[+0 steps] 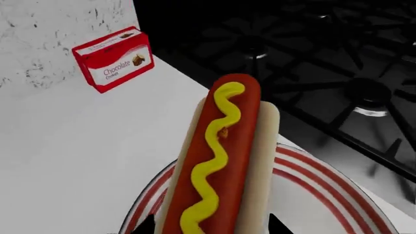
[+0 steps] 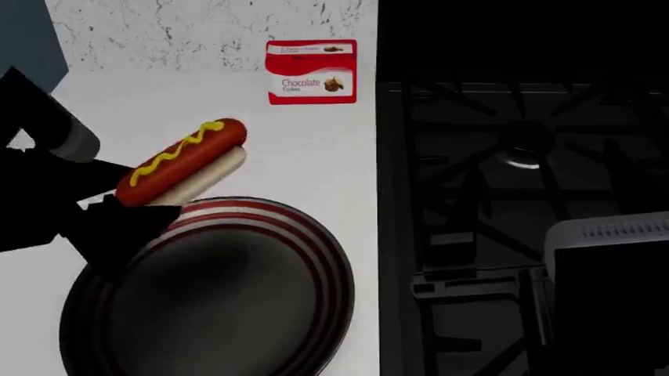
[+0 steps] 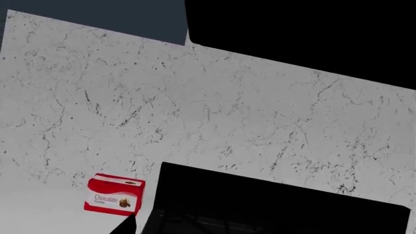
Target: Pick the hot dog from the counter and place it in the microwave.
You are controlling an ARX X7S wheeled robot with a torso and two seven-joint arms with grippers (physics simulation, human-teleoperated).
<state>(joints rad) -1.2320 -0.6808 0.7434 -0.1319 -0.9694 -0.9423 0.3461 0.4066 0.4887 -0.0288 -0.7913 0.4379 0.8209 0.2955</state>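
The dark left gripper (image 2: 125, 205) is clamped on the red sausage in its pale bun with a mustard zigzag (image 2: 184, 162), held over the rim of the round red-striped plate (image 2: 313, 243) on the plain white counter (image 2: 313, 157). Beyond stands the red-and-white chocolate box (image 2: 312, 72); the black stovetop (image 2: 522, 196) lies right. Whether the right gripper's (image 3: 126, 226) jaws are apart, I cannot tell.

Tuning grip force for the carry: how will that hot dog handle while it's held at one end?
The hot dog is long and gripped near one end by the left gripper, so it may droop or pivot. Its rounded bun looks soft and probably crushable. The glossy sausage could slide out if tilted.
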